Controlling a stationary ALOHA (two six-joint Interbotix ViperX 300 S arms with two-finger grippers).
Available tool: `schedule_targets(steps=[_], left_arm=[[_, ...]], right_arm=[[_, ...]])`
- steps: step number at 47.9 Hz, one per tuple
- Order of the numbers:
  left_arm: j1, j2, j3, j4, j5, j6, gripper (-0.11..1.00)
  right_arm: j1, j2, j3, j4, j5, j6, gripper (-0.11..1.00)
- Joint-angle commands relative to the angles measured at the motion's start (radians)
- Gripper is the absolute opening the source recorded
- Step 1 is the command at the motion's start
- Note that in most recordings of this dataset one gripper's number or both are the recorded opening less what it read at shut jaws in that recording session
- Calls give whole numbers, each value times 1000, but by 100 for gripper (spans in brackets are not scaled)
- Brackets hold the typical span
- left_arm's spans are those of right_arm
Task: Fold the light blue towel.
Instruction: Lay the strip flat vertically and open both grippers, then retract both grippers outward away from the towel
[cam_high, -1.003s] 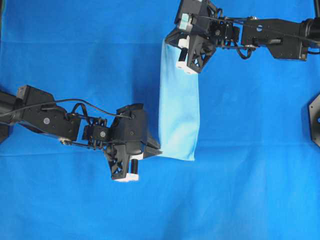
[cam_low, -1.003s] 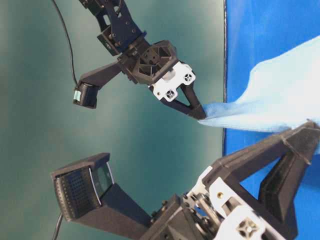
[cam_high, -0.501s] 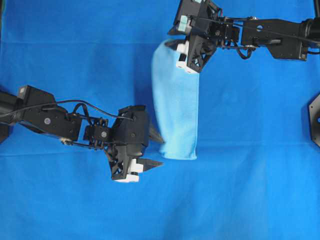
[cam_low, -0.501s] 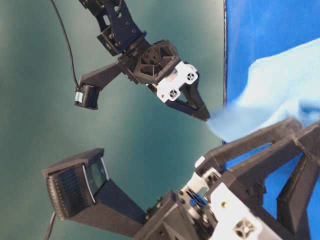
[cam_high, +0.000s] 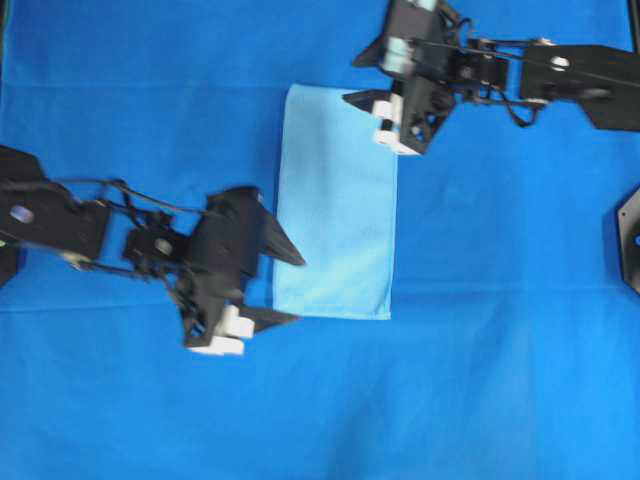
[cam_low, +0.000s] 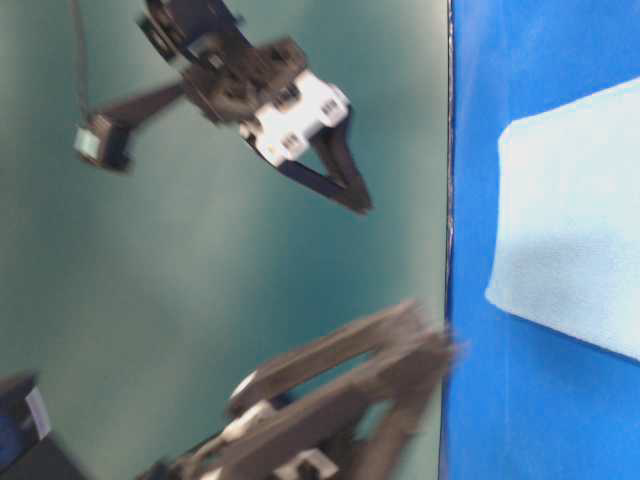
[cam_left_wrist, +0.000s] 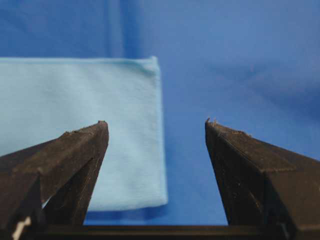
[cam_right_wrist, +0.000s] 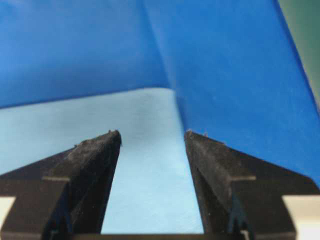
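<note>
The light blue towel (cam_high: 335, 205) lies flat as a tall folded rectangle in the middle of the overhead view, and nothing holds it. My left gripper (cam_high: 298, 290) hangs open just left of its lower left corner, above the sheet. In the left wrist view the left gripper (cam_left_wrist: 156, 122) has wide-apart fingers, and the towel (cam_left_wrist: 75, 100) corner lies beneath and ahead of them. My right gripper (cam_high: 362, 105) is open above the towel's top right corner. The right wrist view shows the right gripper (cam_right_wrist: 152, 132) empty, with the towel (cam_right_wrist: 145, 165) below it.
A large royal-blue sheet (cam_high: 500, 380) covers the whole table under the towel. A black fixture (cam_high: 630, 240) sits at the right edge. The table-level view shows both grippers, blurred, raised off the sheet (cam_low: 520, 60) beside the towel (cam_low: 570, 240).
Both grippers went from shut on the towel's raised edge to open. The towel dropped flat and now lies wider. The left arm drew back left, the right arm back right.
</note>
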Motion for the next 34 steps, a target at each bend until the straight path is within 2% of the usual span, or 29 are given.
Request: schedule_targets(steps=[1, 8, 16, 21, 28, 34], left_arm=[[35, -89, 23, 3, -14, 2, 74], [104, -219, 135, 6, -81, 11, 74], [160, -390, 270, 6, -170, 84, 74], [196, -479, 347, 6, -196, 94, 74], [219, -545, 425, 6, -222, 92, 74], [221, -558, 446, 6, -235, 92, 74]], right_arm=[[29, -94, 29, 0, -6, 8, 58], [67, -222, 132, 15, -29, 23, 58], [72, -373, 256, 37, -84, 63, 58], [72, -454, 334, 43, -126, 92, 58], [72, -525, 422, 46, -193, 129, 58], [72, -535, 437, 46, -202, 149, 58]])
